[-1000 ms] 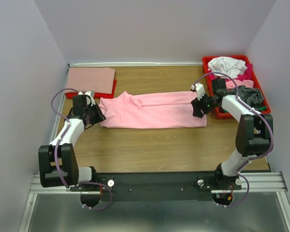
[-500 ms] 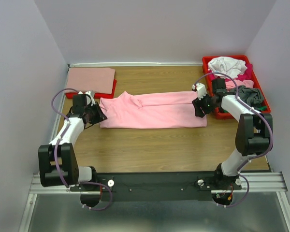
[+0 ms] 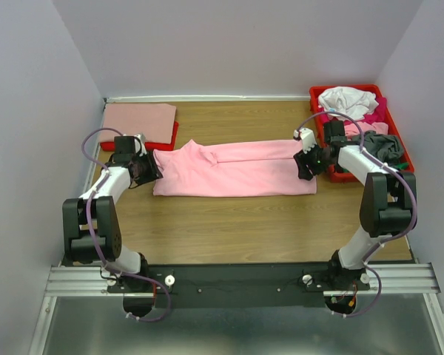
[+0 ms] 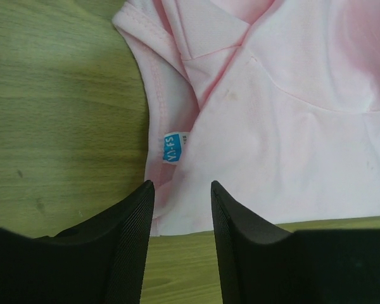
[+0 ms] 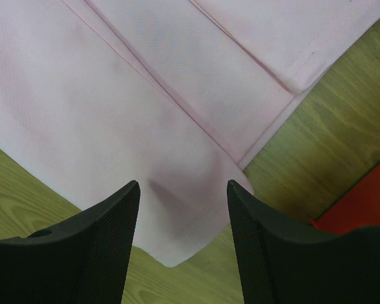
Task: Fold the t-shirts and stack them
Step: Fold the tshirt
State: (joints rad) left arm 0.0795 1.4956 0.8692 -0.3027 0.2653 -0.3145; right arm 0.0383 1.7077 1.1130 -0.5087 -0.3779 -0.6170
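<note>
- a light pink t-shirt [image 3: 233, 168] lies folded into a long band across the middle of the wooden table [image 3: 244, 222], collar end to the left, hem end to the right.
- the left gripper [image 4: 180, 190] is at the collar end with its jaws parted. the shirt's edge, just below the blue neck label [image 4: 171, 147], shows in the gap between the two fingertips.
- the right gripper [image 5: 182, 187] is at the hem end, jaws also apart. a folded corner of the shirt sits in the gap between them.
- whether either gripper's fingers touch the cloth cannot be told.
- a folded salmon shirt [image 3: 139, 118] lies at the far left corner on top of a red tray [image 3: 166, 140].
- a red tray [image 3: 344, 88] at the far right holds a loose heap with a white shirt [image 3: 346, 100] on top and a grey shirt [image 3: 385, 144] nearer the front.
</note>
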